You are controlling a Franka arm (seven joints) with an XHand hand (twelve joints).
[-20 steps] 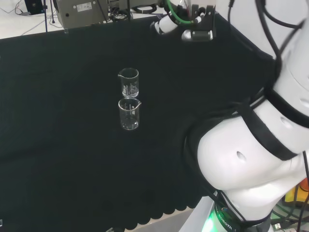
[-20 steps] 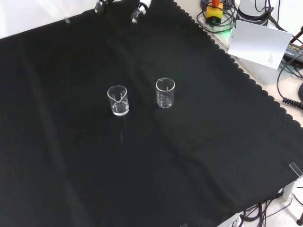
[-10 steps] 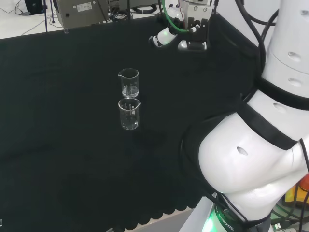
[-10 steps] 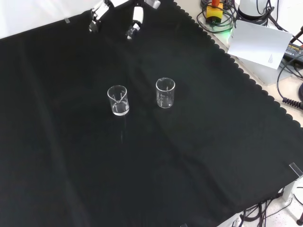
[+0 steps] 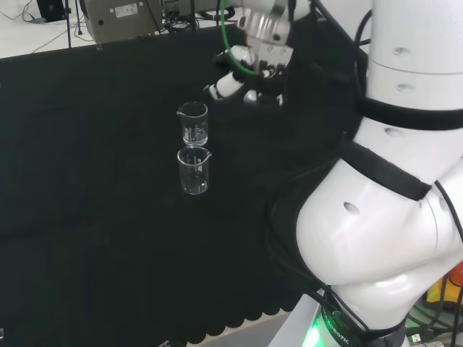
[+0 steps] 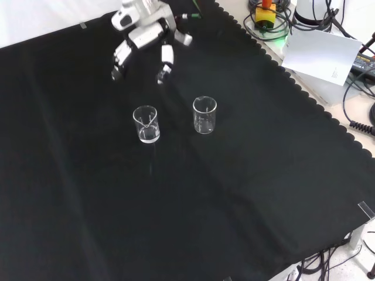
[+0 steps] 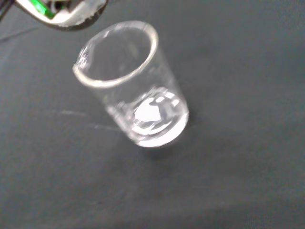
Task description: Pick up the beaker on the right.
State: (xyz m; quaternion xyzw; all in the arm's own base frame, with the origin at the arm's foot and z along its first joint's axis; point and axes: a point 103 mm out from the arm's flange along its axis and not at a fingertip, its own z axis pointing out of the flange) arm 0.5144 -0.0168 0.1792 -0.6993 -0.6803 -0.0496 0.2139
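Note:
Two clear glass beakers stand upright on the black cloth. In the front view they are side by side: the left beaker [image 6: 146,124] and the right beaker [image 6: 204,115]. In the head view one stands behind the other, the far beaker [image 5: 192,123] and the near beaker [image 5: 194,170]. The hand [image 6: 143,36] hangs over the cloth beyond the left beaker in the front view, open, its fingers [image 6: 165,61] spread and pointing down, holding nothing. In the head view the hand [image 5: 249,69] is to the right of the far beaker. The wrist view looks down on one beaker [image 7: 138,105].
The arm's white links [image 5: 391,217] take up the right of the head view. Grey equipment [image 5: 123,14] stands beyond the cloth's far edge. In the front view a white box [image 6: 322,52] and cables lie off the cloth's scalloped edge [image 6: 293,88] at the right.
The hand has come down from the front view's top edge toward the beakers; in the head view it moved left and lower. Both beakers stayed put.

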